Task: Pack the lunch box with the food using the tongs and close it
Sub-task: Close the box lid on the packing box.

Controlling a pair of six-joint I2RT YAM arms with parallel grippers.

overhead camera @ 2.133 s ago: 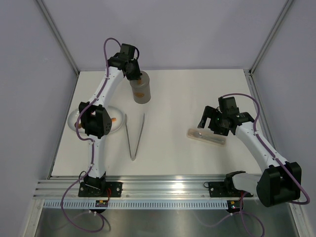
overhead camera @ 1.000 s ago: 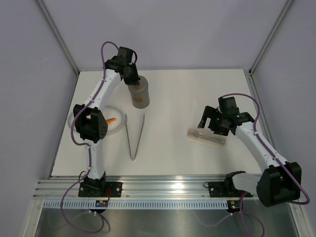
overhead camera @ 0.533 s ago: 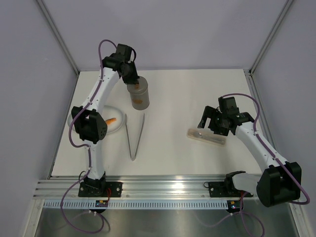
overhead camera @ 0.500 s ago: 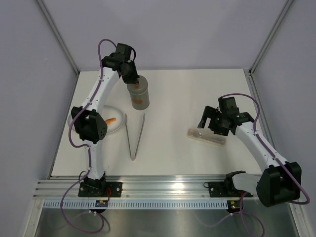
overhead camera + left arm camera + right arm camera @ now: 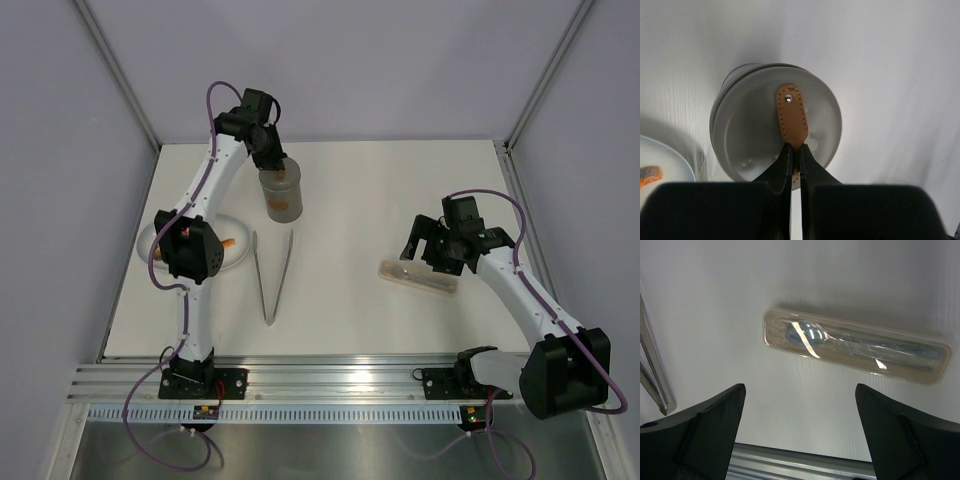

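Two arms work over the white tabletop point(image 5: 360, 200). The left gripper point(image 5: 272, 162) reaches toward the far-left corner and is clamped shut on the tan strip handle point(image 5: 791, 115) of the lid point(image 5: 755, 135), its fingers point(image 5: 784, 165) pinching the middle of the strap. The lid covers the mouth of the grey lunch box point(image 5: 283, 200), which stands upright near the far edge. A sliver of the canister wall shows past the lid in the left wrist view, and I cannot tell whether the lid is fully seated. Nearer and to the left, by the left edge, lies a white plate point(image 5: 145, 245), partly hidden by the left arm, with orange pieces of food point(image 5: 231, 243) visible on it. The tongs point(image 5: 270, 275) lie flat just beside the plate, arms spread toward the far edge and joined end pointing at the near edge. The right gripper point(image 5: 422, 248) hangs over the right half of the tabletop with its jaws wide apart, holding nothing. Under it lies a tan packet point(image 5: 855, 347) in clear wrapping — a spoon point(image 5: 807, 335) inside, untouched.
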